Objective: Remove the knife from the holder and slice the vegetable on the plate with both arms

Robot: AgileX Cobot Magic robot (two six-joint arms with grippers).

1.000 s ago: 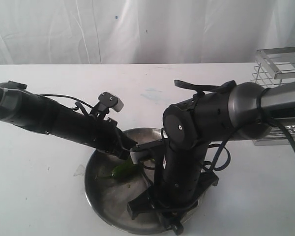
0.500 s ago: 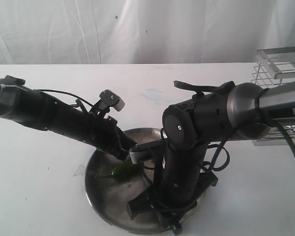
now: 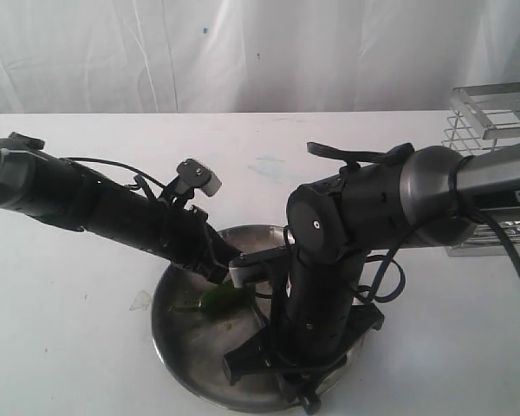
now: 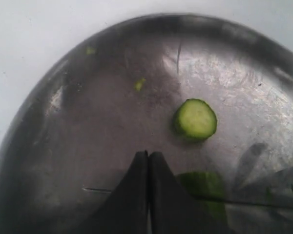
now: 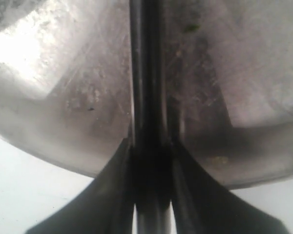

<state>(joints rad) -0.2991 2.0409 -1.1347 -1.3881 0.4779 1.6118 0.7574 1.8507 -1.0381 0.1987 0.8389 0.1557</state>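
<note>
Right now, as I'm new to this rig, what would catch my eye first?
Two black arms meet over the steel plate, low in the exterior view's middle. The right hand grips a black knife over the plate, and a round green slice lies there, just past the shut left hand.

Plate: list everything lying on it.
On the plate: one round green slice, small green scraps, and the vegetable, partly covered by the shut left fingers. The knife crosses above; anything beneath its blade is hidden.
</note>
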